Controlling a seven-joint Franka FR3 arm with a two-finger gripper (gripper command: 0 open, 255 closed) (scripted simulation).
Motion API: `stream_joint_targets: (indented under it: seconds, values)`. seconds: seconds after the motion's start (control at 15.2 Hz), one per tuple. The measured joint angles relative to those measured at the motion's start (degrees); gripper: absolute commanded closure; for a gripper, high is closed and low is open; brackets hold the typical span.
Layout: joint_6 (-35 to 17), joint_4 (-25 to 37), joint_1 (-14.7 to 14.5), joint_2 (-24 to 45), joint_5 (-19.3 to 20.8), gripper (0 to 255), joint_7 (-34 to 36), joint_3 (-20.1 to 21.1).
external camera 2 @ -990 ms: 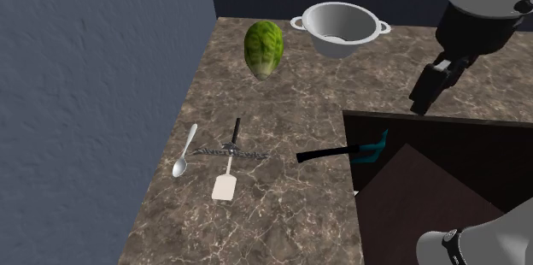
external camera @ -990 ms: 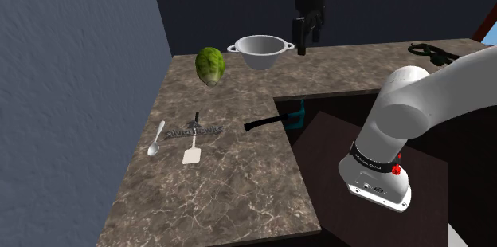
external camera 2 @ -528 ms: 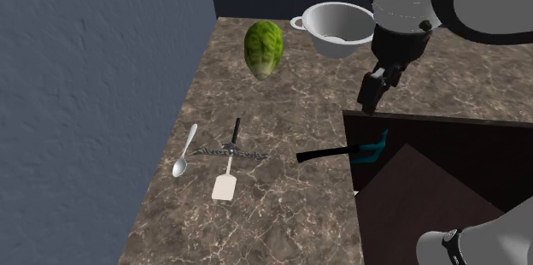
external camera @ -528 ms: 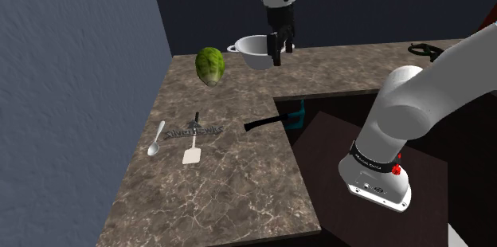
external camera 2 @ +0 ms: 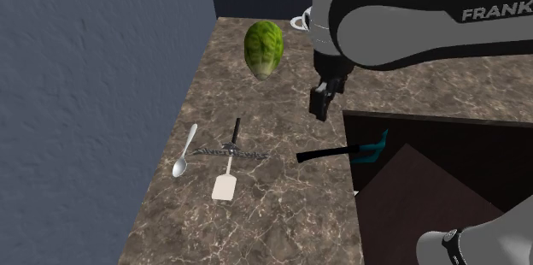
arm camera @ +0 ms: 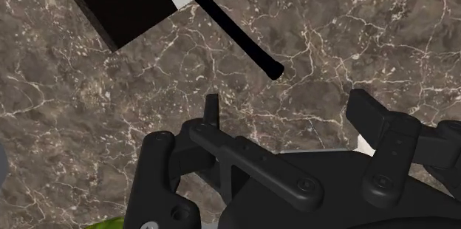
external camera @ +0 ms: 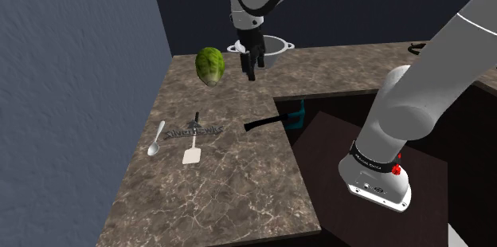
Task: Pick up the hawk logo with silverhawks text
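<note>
The hawk logo (external camera: 195, 131) is a flat grey emblem with silver lettering, lying on the brown marble counter (external camera: 239, 182) near the counter's left edge. In the second exterior view the logo (external camera 2: 231, 150) lies across the handle of a white spatula (external camera 2: 225, 185). My black gripper (external camera: 248, 67) hangs open above the counter, well behind the logo and beside a green leafy vegetable (external camera: 209, 65). It also appears as my gripper (external camera 2: 323, 103), pointing down with nothing in it. In the wrist view my gripper (arm camera: 288, 109) has its fingers apart over bare marble.
A silver spoon (external camera: 156, 139) lies just left of the logo. A grey two-handled pot (external camera: 272, 45) stands at the back, partly behind the arm. A black-handled tool (external camera: 263, 123) with a teal end (external camera: 296, 116) juts from the dark recess at the counter's edge. A blue wall borders the left.
The arm has swung from the back right, past the pot, leftward and lower toward the green vegetable. The fingers stayed open. Nothing on the counter moved.
</note>
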State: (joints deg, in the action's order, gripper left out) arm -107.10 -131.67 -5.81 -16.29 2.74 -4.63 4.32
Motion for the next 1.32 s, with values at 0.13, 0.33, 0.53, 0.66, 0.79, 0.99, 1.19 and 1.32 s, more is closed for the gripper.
stream_joint_targets:
  seconds: [0.13,0.33,0.53,0.66,0.79,0.99,1.19,1.32]
  values:
    - [-1.76,2.15,-0.68,4.02,-0.07,0,-0.95,0.57]
    - [-3.99,6.01,-1.56,10.28,0.08,0,-2.45,1.39]
    - [-6.23,9.81,-2.39,16.48,0.44,0,-3.99,2.19]
    - [-7.56,13.12,-3.00,21.24,0.84,0,-4.85,2.79]
    - [-8.40,15.99,-3.70,25.11,1.21,0,-5.61,3.45]
    - [-9.15,21.27,-4.73,31.33,2.00,0,-6.90,4.27]
    - [-9.45,26.83,-5.96,37.46,2.91,0,-8.13,5.09]
    - [-9.55,30.21,-6.93,41.15,3.49,0,-8.79,5.65]
